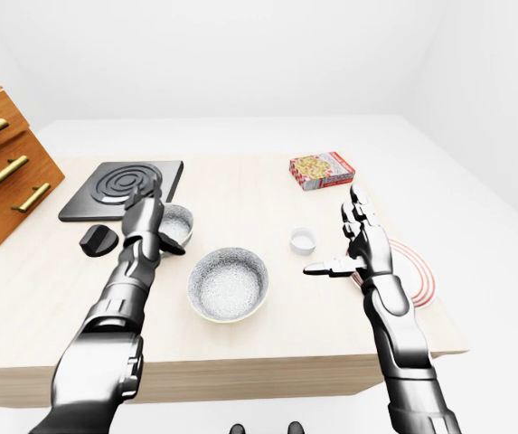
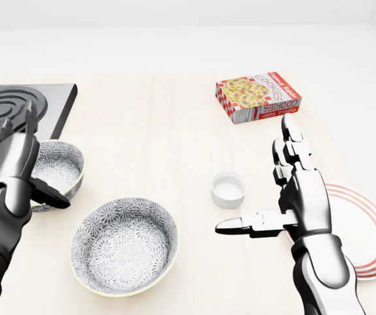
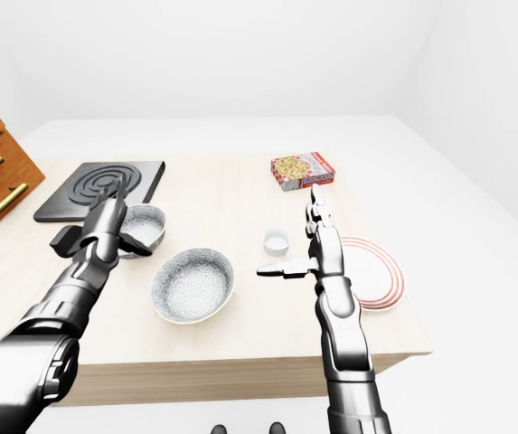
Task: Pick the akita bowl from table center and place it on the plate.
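Bowl [image 1: 229, 285]: left-eye view, mid-table, toward the edge at the view's bottom, apart from both your hands
Left hand [image 2: 10, 172]: head view, fingers spread, gripping nothing, beside a smaller bowl [image 2: 60, 165] by the stove [image 2: 17, 108]
Right hand [image 2: 304, 197]: head view, fingers apart, empty, just left of the plate [image 2: 371, 230]
Box [image 3: 302, 169]: right-eye view, by the table's top edge

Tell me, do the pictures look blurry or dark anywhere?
Head view: bright and even, no glare, shadows barely show, and the pattern inside the big bowl is crisp. Left-eye view: just as sharp, but the left arm looks swollen near the bottom edge. Right-eye view: the same bright, flat light.
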Controlling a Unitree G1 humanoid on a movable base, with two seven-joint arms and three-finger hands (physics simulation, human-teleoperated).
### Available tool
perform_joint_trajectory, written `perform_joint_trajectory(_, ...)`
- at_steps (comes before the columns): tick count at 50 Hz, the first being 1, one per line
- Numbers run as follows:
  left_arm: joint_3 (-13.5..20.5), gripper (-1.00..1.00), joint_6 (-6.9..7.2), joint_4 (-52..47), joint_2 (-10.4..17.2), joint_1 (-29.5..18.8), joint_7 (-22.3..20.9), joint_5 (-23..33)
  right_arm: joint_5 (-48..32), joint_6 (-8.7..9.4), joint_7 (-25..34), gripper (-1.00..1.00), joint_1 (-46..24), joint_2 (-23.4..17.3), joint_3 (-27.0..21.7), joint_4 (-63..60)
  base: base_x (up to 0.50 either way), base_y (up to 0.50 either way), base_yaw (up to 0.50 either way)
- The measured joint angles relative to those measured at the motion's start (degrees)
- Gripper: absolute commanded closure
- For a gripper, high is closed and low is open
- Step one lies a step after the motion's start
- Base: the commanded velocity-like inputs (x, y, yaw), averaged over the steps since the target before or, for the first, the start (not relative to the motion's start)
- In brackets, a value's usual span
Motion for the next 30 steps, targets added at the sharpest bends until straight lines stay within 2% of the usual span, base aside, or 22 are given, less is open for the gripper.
perform_joint_trajectory(11,-1.69,-1.0,0.0,5.59,-0.96,-1.9,2.54,6.29,-0.08,0.0,-0.06,-1.0,-0.08,0.01,0.06,0.41,0.0,0.0,0.0)
perform_joint_trajectory(30,-3.6,-1.0,0.0,10.28,-2.37,-3.08,5.48,14.01,-0.17,0.0,-0.08,-1.0,-0.28,0.02,0.11,1.19,0.0,0.0,0.0)
